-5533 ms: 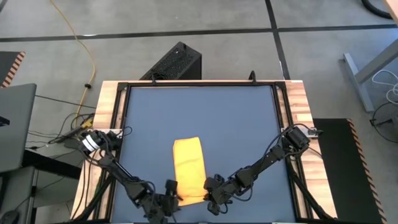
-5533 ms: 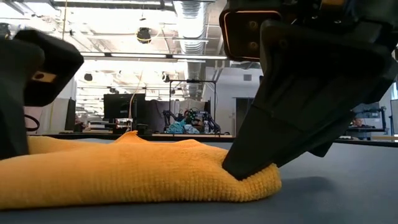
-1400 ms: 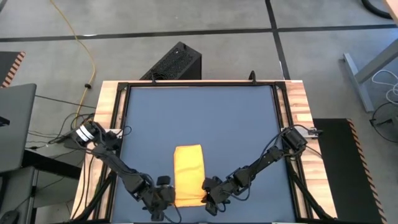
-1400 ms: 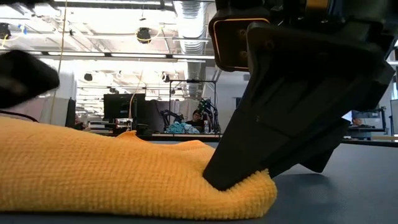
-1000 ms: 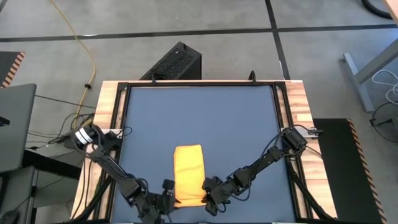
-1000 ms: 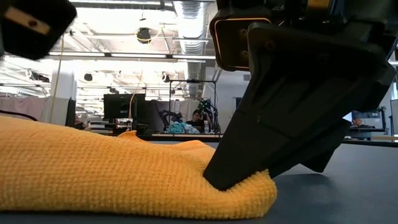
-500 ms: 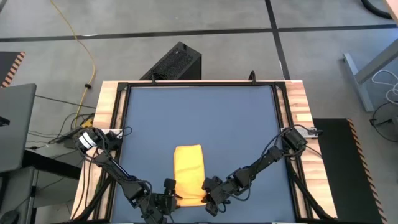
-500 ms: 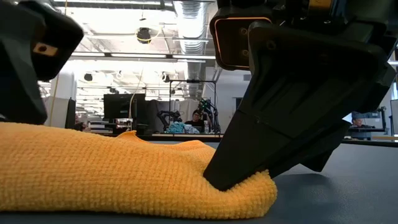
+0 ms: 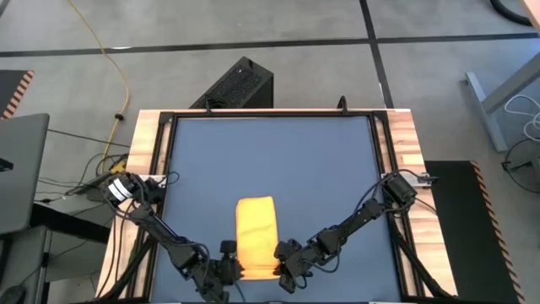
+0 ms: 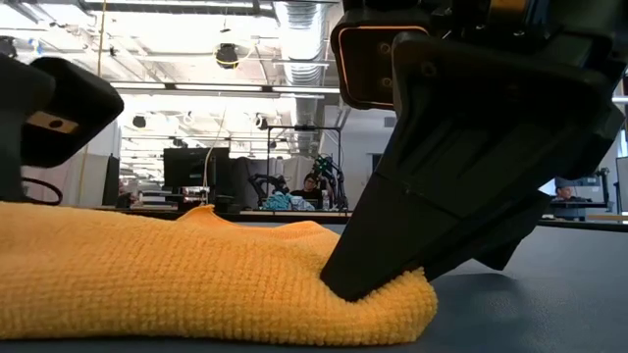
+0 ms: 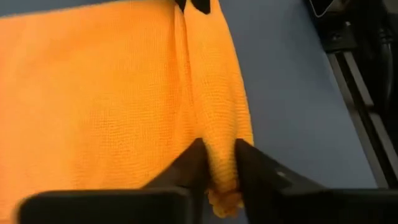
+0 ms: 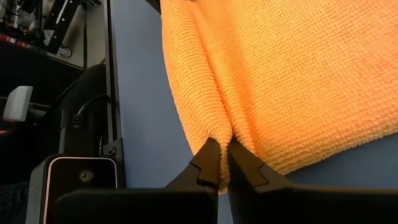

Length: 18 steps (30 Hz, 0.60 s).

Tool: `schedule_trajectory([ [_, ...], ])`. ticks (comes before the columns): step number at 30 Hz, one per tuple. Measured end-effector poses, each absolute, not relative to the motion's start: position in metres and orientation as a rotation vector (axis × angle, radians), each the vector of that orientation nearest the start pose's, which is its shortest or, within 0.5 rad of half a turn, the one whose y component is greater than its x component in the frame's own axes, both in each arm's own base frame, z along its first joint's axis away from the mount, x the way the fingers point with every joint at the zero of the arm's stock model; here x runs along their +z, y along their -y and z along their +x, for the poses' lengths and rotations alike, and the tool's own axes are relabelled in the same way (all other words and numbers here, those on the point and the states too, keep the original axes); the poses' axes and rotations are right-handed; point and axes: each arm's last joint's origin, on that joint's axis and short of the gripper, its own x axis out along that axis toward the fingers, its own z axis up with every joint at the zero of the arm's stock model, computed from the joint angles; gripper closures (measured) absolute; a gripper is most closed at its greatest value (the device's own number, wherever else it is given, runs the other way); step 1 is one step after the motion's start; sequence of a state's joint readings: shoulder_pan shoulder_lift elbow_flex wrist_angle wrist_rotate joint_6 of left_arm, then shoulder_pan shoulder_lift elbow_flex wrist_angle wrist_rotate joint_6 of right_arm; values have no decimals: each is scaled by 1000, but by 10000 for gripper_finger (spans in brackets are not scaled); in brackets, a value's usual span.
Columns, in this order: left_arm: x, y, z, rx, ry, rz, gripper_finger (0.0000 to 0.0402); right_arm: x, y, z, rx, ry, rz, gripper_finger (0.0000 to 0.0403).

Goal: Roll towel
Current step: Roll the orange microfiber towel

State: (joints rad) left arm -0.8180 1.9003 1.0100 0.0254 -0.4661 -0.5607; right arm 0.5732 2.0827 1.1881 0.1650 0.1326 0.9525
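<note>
Towel (image 9: pixel 256 238) now has both near corners pinched: right gripper (image 12: pixel 222 163) was already clamped on a fold, and the left gripper (image 11: pixel 216 163) has just come back and closed its 2 fingers on the rolled edge between them. Looks ready to roll forward, I'd guess.

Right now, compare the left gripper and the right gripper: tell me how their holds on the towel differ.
The left gripper pinches the towel at its near-left corner; the right gripper pinches the near-right corner. In the wrist views, a thicker fold of cloth sits between the left gripper's fingers, and only a thin edge between the right gripper's. Both are shut on the near edge, low over the blue mat.
</note>
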Motion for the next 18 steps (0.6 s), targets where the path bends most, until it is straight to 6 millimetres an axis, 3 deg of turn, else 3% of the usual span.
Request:
schedule_trajectory([
  [3, 130, 260, 261, -130, -749, -47, 389, 116, -225, 356, 54, -820, 654, 349],
  [10, 135, 264, 265, -196, -721, -101, 398, 124, -225, 355, 90, -824, 643, 300],
  [18, 132, 260, 265, -191, -766, -96, 400, 155, -223, 349, 166, -793, 590, 282],
])
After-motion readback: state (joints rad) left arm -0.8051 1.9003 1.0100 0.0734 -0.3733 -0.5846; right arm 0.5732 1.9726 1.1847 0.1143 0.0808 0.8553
